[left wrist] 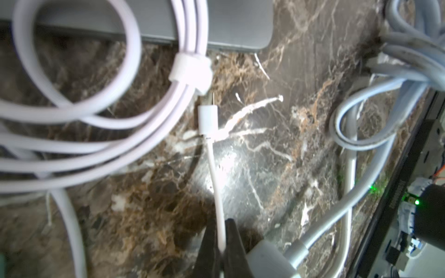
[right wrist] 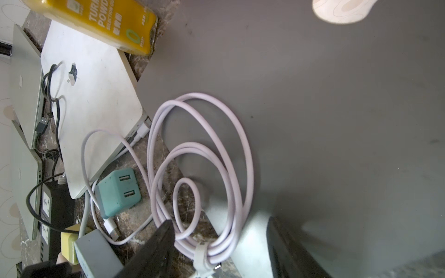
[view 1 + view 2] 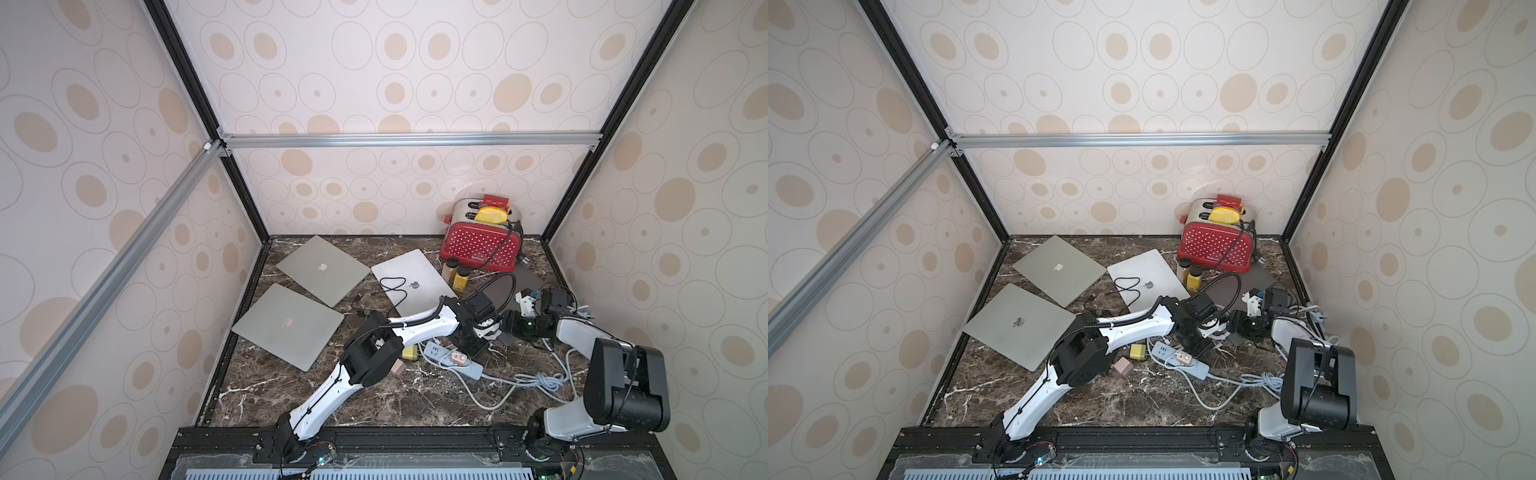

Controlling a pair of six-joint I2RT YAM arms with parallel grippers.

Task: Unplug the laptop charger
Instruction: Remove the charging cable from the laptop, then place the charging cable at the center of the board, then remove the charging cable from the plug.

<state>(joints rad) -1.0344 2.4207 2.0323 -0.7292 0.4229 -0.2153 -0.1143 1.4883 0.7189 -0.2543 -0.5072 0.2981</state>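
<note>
The laptop charger's thin white cable point(image 1: 215, 183) is pinched between the fingers of my left gripper point(image 1: 221, 243), which is shut on it. Its white USB-C plug point(image 1: 208, 118) is free, with the metal tip bare and a short gap to the edge of the dark grey laptop point(image 1: 216, 36). In a top view the left gripper point(image 3: 478, 349) points down at the table in front of that laptop point(image 3: 513, 289). My right gripper point(image 2: 221, 250) is open. Its fingers straddle a strapped coil of lilac cable point(image 2: 199, 149) and the dark grey laptop's corner point(image 2: 248, 231).
Three silver laptops point(image 3: 289, 324) point(image 3: 324, 268) point(image 3: 415, 280) lie to the left; a white plug point(image 2: 143, 128) sits in one's side. A light blue power strip point(image 3: 453, 359), grey cords point(image 3: 536, 380), teal adapter point(image 2: 118, 191), yellow adapter point(image 3: 409, 353), jars point(image 3: 457, 276) and red toaster point(image 3: 482, 243) crowd the right.
</note>
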